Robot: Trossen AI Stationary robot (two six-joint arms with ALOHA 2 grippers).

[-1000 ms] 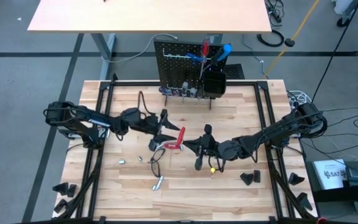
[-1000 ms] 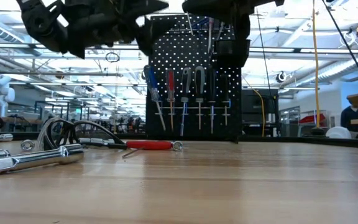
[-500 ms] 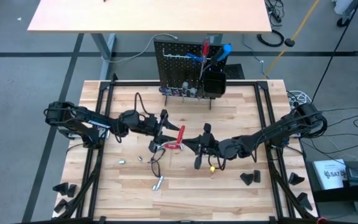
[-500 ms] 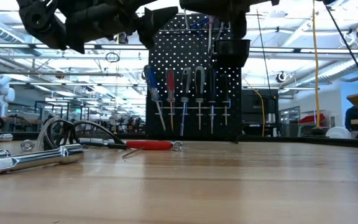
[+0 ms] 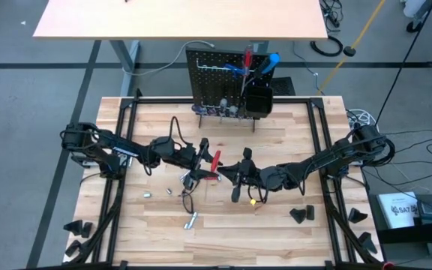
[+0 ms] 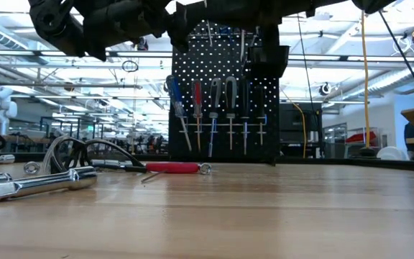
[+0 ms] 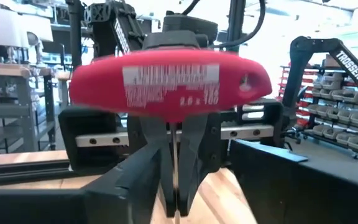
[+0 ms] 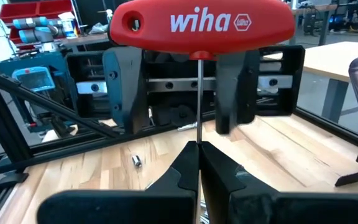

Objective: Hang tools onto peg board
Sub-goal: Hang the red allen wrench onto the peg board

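Observation:
A red T-handle hex key hangs in mid-air over the table's middle, handle up and silver shaft pointing down. My right gripper is shut on that shaft. My left gripper faces it from the table's left and is open. Its fingers stand on either side of the shaft, just below the handle; whether they touch it I cannot tell. The black peg board stands at the far edge with several screwdrivers hanging on it. My right gripper pinches the hex key's thin shaft between its two fingers, some way below the red handle. The fingers come level from the table's right and lie across the shaft. The key stands upright, lifted clear of the table; its lower end is hidden behind the fingers.
Loose tools lie on the table near the grippers: a red-handled tool, silver tools, small metal bits and a yellow piece. Black wedge blocks sit near the right front, and black frame rails line the sides.
My left gripper has moved toward the table's right, closing in on the red handle held by my right gripper. The hex key stays upright and clear of the table.

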